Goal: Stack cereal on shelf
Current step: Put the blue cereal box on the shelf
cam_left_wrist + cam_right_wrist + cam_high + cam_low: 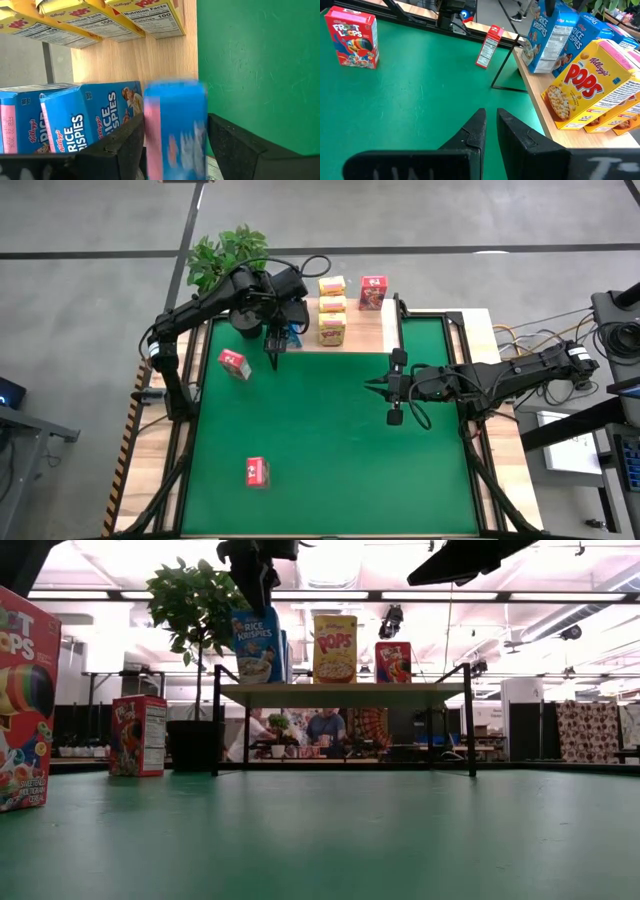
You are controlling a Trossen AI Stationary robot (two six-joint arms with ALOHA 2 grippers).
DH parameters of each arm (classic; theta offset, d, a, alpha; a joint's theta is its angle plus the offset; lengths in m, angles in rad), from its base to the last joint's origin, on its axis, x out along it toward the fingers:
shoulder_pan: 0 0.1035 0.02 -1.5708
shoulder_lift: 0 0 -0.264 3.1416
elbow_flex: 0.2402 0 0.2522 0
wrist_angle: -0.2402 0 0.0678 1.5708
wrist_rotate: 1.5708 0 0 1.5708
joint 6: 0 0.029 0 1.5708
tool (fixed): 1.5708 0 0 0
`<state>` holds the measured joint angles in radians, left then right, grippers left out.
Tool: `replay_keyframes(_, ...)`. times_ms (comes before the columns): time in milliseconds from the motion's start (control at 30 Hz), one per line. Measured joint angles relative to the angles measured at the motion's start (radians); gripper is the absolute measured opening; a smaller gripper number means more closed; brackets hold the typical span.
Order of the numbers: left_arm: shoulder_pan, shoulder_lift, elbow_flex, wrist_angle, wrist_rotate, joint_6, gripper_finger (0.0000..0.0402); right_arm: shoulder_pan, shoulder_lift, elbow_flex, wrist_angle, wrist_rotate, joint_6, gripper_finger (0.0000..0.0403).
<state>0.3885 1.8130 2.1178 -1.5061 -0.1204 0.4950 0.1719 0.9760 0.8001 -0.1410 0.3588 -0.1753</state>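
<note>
Cereal, nine boxes, listed near to far.

Red box, lower left of the high view: on the mat, unplaced.
Red box, left of centre in the high view: on the mat, unplaced.
Right gripper, centre right of the high view: over bare mat, fingers closed on nothing, waiting.
Shelf, top centre of the high view.
Blue box, centre bottom of the left wrist view: third of its colour, at the shelf's front edge beside two blue boxes already standing there.
Left gripper: jaws set either side of this box, looking slack rather than clamped; contact cannot be told.
Yellow boxes, three in a row, mid shelf.
Red box, top right of the shelf.

Step in hand, by judgement: releasing the last blue box. Next move calls for a straight lift clear without tipping it, then a reach to the nearer red box.
</note>
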Motion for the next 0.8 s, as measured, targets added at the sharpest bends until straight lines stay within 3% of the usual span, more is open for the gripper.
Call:
replay_keyframes(433, 0.0, 0.0, 0.003, 0.002, -0.001, -0.009, 0.0208, 0.0, 0.0, 0.0, 0.0, 0.0, 0.0, 0.0034)
replay_keyframes(800, -0.017, -0.001, 0.082, -0.039, -0.001, -0.043, 0.0208, 0.0, 0.0, 0.0, -0.003, 0.0, -0.002, 0.0034)
